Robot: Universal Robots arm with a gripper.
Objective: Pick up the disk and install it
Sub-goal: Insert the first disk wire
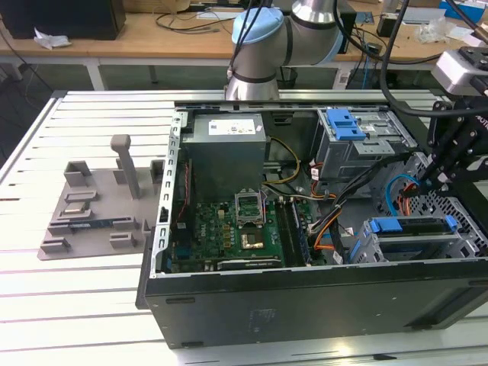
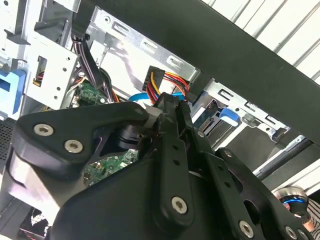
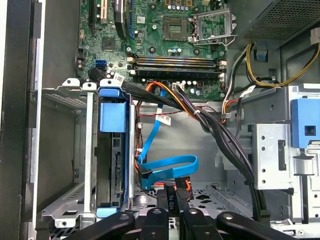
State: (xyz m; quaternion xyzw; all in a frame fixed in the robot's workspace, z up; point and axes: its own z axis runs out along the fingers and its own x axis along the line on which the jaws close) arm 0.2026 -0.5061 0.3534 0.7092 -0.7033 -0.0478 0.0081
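The disk point(image 1: 412, 230) sits edge-on in the lower drive cage at the front of the open computer case, on the exterior view's right. Its bright blue carrier shows along the top. In the first wrist view the disk point(image 3: 118, 170) stands in that cage slot under a blue tab. My gripper point(image 1: 425, 185) hangs inside the case just behind the cage, apart from the disk. Its black fingers point(image 3: 164, 201) stand close together with nothing between them, beside a looped blue data cable point(image 3: 167, 167). In the second wrist view my gripper point(image 2: 165, 105) tapers to a closed tip near a red-and-orange cable plug point(image 2: 162, 85).
The case point(image 1: 305, 301) lies on a slatted white table point(image 1: 76, 305). Inside are the green motherboard point(image 1: 236, 236), a grey power-supply box point(image 1: 227, 152) and an upper drive cage point(image 1: 362, 141) with a blue clip. Black cable bundles point(image 3: 220, 135) cross beside the gripper. A grey fixture point(image 1: 99, 206) stands on the exterior view's left.
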